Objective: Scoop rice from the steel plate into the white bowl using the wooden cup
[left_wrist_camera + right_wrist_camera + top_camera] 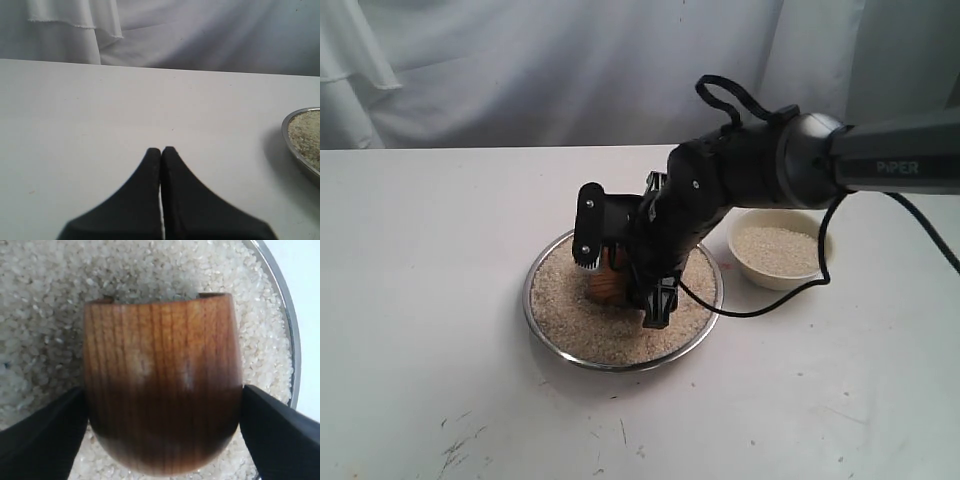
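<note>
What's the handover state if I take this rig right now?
Left gripper: shut, empty, over the white table beside the plate.
Right gripper: shut on the reddish-brown wooden cup, which is tipped with its rim at the off-white rice in the wide shiny steel plate.
Small cream-white bowl: beside the plate, not touching it, with some rice in it.
Done: cup grasped, bowl partly filled.
Left: finish this scoop, carry it to the bowl, pour. The cup's inside is hidden, so its load is unknown.
</note>
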You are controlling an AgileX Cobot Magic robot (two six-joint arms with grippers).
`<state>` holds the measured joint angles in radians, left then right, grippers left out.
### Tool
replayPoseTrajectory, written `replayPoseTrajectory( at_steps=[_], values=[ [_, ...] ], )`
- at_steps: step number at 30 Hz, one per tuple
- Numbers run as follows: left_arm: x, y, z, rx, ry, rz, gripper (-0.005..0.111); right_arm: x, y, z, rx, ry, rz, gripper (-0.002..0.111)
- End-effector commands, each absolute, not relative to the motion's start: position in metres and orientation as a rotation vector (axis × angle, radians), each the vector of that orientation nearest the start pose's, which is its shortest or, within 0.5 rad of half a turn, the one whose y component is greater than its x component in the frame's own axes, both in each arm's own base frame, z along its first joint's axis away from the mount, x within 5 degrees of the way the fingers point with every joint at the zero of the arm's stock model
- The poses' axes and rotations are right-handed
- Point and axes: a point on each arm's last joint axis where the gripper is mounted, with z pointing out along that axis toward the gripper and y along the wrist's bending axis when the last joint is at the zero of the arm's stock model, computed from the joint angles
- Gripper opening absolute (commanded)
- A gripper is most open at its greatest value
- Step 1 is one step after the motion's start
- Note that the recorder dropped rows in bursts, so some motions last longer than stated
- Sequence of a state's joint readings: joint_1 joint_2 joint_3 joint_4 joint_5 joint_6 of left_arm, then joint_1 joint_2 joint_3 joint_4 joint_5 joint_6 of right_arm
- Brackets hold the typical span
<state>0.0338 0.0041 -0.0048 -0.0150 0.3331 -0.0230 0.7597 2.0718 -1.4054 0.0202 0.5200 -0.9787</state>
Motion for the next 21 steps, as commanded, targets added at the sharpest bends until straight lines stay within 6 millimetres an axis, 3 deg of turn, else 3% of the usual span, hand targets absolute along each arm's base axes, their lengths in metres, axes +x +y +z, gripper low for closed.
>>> replayPoseTrajectory(
  at_steps=[1,6,15,21],
  values=[
    [0.054,0.001,0.184,-0.058,1.801,-0.008,0.000,0.307,0.308,0.138,-2.145,1.724,-0.093,0.000],
    [0.054,0.001,0.184,-0.058,1.801,-0.008,0.000,0.304,0.314,0.134,-2.203,1.647,-0.157,0.001],
    [0.054,0.001,0.184,-0.058,1.801,-0.008,0.000,0.306,0.316,0.134,-2.188,1.617,-0.166,0.030],
    [0.054,0.001,0.184,-0.058,1.801,-0.008,0.000,0.308,0.318,0.135,-2.166,1.581,-0.177,0.041]
  ],
)
